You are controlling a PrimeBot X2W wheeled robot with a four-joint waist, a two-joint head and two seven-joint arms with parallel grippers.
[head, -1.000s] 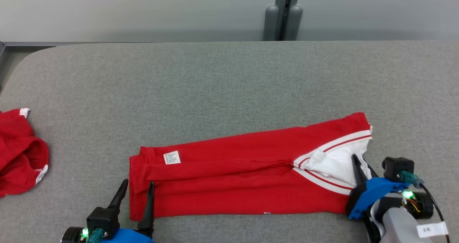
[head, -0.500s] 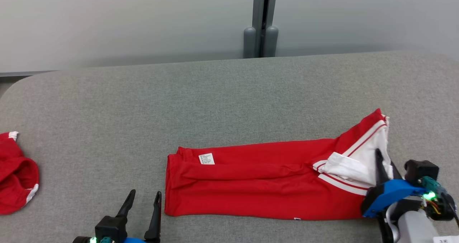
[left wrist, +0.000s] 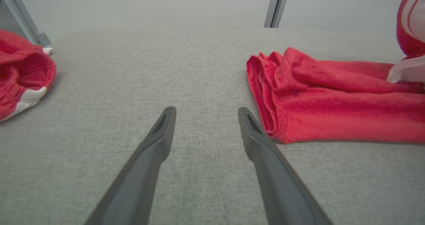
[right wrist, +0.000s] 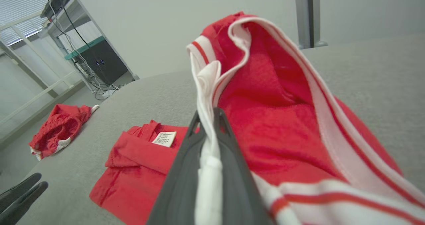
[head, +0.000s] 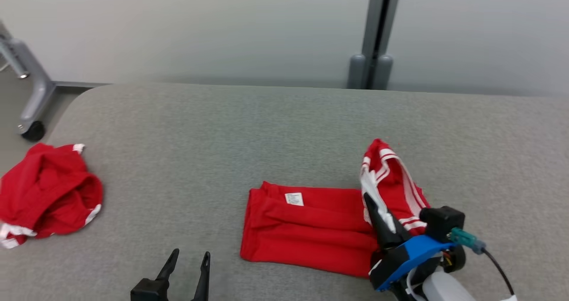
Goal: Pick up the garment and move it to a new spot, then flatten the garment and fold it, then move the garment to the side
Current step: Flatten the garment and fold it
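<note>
Left gripper (head: 190, 258): spread wide and empty, low over the bare surface (head: 222, 136), nearest the robot and well left of the post (head: 378, 34). The garment's folded edge lies just beside its right finger.
Right gripper (head: 371, 201): pressed together on the white-lined striped end (head: 391, 176) of the garment, on the near side of the post, holding that end up off the surface.
Garment (head: 306, 230): a long red band lying on the surface straight in front of the post and running to its left. A white label (head: 294, 198) sits on top near the left end, and the right end is raised and curled over.
Step in hand: most likely the fold, bringing the striped end across to the label end.
How to do it well: carry the pinched end leftward in a low arc, so that the cloth rolls over itself without dragging the layers beneath. Lay its hem square on the left edge, and let go only once it rests flat.
Help from the free arm: the spread gripper could press the near left corner to stop the band sliding.
Risk: the loose white lining may bunch under the fold.
Heap of red cloth (head: 49, 194): crumpled, far left of the post; best left alone.
</note>
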